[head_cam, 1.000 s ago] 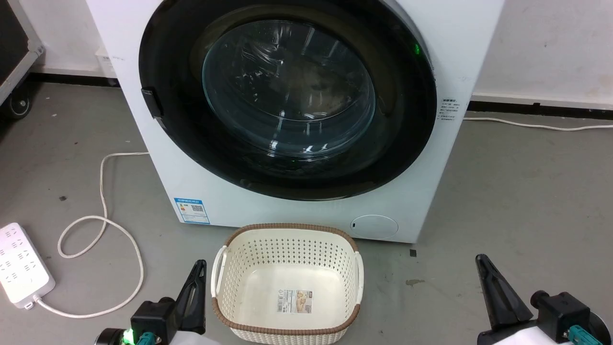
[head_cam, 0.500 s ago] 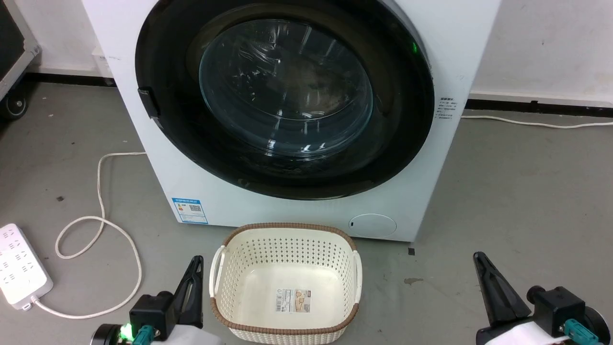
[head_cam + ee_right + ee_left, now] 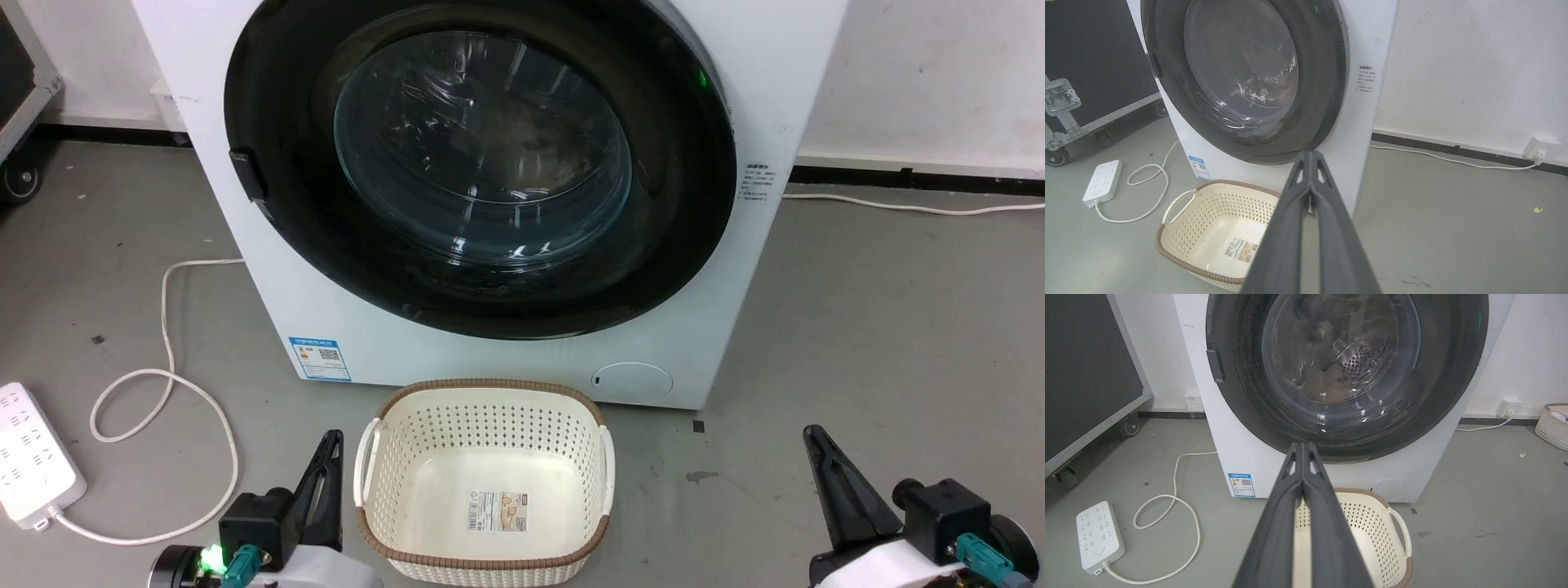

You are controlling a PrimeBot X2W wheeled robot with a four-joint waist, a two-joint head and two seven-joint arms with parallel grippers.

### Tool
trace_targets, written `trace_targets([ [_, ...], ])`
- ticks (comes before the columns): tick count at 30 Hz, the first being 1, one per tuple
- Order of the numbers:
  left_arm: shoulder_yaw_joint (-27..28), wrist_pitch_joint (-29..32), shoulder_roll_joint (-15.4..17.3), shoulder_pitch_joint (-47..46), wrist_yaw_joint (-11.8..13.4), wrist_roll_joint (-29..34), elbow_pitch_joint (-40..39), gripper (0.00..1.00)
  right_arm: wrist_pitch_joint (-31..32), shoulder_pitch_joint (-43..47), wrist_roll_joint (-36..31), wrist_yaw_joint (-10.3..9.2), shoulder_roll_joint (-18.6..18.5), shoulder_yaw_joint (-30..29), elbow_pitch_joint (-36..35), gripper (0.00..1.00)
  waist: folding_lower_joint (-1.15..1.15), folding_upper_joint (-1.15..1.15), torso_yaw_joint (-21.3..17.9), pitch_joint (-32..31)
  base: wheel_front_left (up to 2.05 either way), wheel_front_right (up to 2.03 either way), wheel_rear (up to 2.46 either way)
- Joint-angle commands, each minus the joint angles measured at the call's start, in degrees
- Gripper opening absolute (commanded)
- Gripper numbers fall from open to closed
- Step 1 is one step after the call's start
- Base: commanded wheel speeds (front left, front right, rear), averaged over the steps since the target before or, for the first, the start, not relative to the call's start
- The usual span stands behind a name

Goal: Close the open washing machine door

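While low, each arm's jaws together.

The head view looks forward and down from above at the washer [image 3: 775, 65] front, with the basket [image 3: 490, 429] near the bottom edge between the left fingers [image 3: 322, 482] and right fingers [image 3: 841, 498]. The left wrist view sits low and faces the door [image 3: 1241, 396] nearly square-on along its fingers; the right wrist view looks from the right, at a slant. All three share door, basket and power strip [image 3: 33, 457].
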Motion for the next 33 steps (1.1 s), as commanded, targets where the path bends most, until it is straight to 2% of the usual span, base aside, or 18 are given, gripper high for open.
trace_targets([
  [1,0.2,0.4,0.0,-0.7,0.3,0.4,-0.4,0.00,0.2,-0.9,-0.6,-0.02,0.3,0.1,-0.5,0.00,0.00,0.00,0.0,0.0,0.00,0.00,0.00],
  [33,1.1,4.6,0.0,-1.8,1.4,2.2,-2.2,0.00,4.4,-2.2,-2.4,-0.04,0.6,0.2,-1.7,0.00,0.00,0.00,-0.8,0.4,0.00,0.00,0.00],
])
